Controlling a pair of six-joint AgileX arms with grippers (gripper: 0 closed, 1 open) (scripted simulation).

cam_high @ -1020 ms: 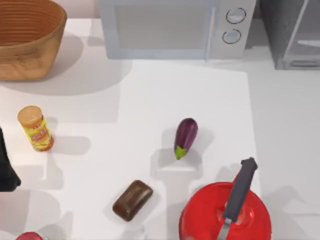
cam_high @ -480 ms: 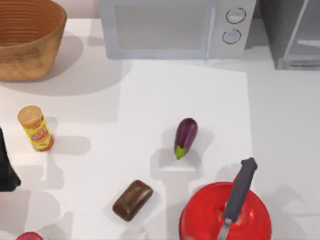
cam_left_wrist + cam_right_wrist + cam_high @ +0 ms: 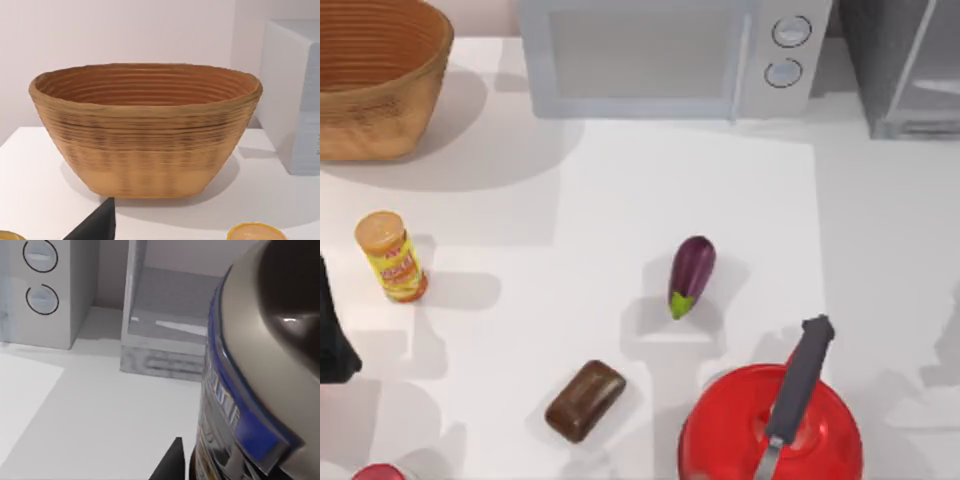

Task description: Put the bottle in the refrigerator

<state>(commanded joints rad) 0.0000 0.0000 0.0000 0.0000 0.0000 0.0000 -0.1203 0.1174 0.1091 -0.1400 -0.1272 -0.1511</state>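
Top view, back right corner of the desk (image 3: 880,250): the refrigerator (image 3: 905,70) is the largest body; in the right wrist view its pale-framed door (image 3: 134,285) appears to stand swung open, with a grey compartment floor behind it. The light-grey microwave (image 3: 670,55) stands just beside it, along the back edge. The woven basket (image 3: 375,75) occupies the back left corner; the red pot (image 3: 770,430), with a dark-handled utensil (image 3: 798,385) laid across it, sits at the front. The left arm (image 3: 330,340) is parked at the left edge; whether the left claw (image 3: 97,226) is open or closed cannot be told.

The bottle (image 3: 250,380), silver-bodied with a blue label band and a dark cap, is close to the right wrist camera and well apart from the refrigerator; the right claw (image 3: 220,460) is judged to be clamped on it near its lower body. Smaller items are the yellow seasoning jar (image 3: 390,255) at the left, the eggplant (image 3: 691,275) at centre and the brown block (image 3: 585,400) in front of it.

Hazards: the door frame lies near the likely approach line, so an off-centre entry could strike it with the bottle; the smooth body could slip or rotate in a low grip; a tilted release could topple it inside.

Orientation: the long axis runs from base to cap; it is judged close to upright, slightly leaning, cap uppermost.
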